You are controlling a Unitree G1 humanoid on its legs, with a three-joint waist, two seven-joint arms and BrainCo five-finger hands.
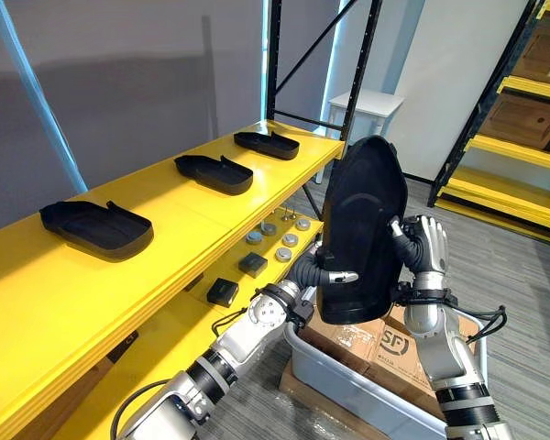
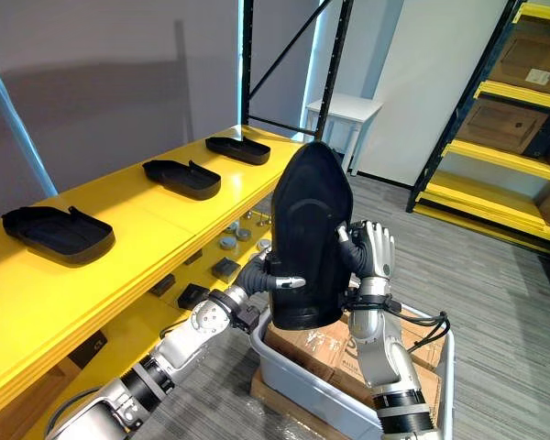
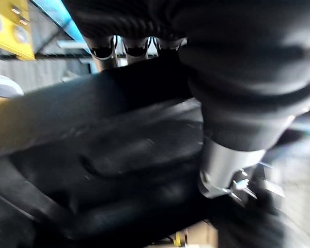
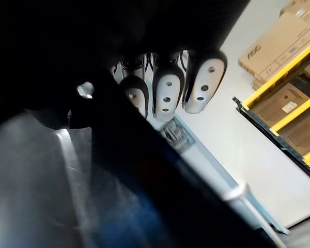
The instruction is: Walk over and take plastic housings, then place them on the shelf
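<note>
Aloft, left hand (image 1: pixel 323 272) and right hand (image 1: pixel 426 244), fingers curled, around an upright black housing (image 1: pixel 367 211).

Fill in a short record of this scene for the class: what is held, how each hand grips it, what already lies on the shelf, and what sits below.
Held item: black plastic housing, upright over the grey bin
Left hand: thumb curled across the housing's front
Right hand: fingers curled over its opposite edge
Yellow shelf: three shelved housings lying flat, spaced apart
Bin contents: cardboard boxes
</note>
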